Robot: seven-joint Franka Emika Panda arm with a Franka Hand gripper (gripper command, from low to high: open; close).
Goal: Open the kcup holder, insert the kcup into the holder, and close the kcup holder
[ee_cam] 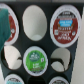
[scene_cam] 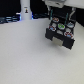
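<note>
The kcup holder (scene_cam: pixel 64 42) is a black box at the exterior view's right, with its tray (scene_cam: pixel 52 33) slid out and pods in the round slots. My gripper (scene_cam: pixel 57 15) hangs just above the tray. Looking straight down, the wrist view shows the tray (ee_cam: pixel 49 41): the kcup (ee_cam: pixel 34 60), white with a green top, sits in a slot by itself with nothing touching it. Beside it are a pod with a red and blue top (ee_cam: pixel 65 26) and several empty slots (ee_cam: pixel 34 21). No finger crosses the middle of the wrist view, so the gripper looks open and empty.
A white bottle-like object (scene_cam: pixel 25 11) stands at the back in the exterior view's left, with dark and blue items (scene_cam: pixel 7 19) along the table's far edge. The pale tabletop (scene_cam: pixel 25 57) spreads in front of the holder.
</note>
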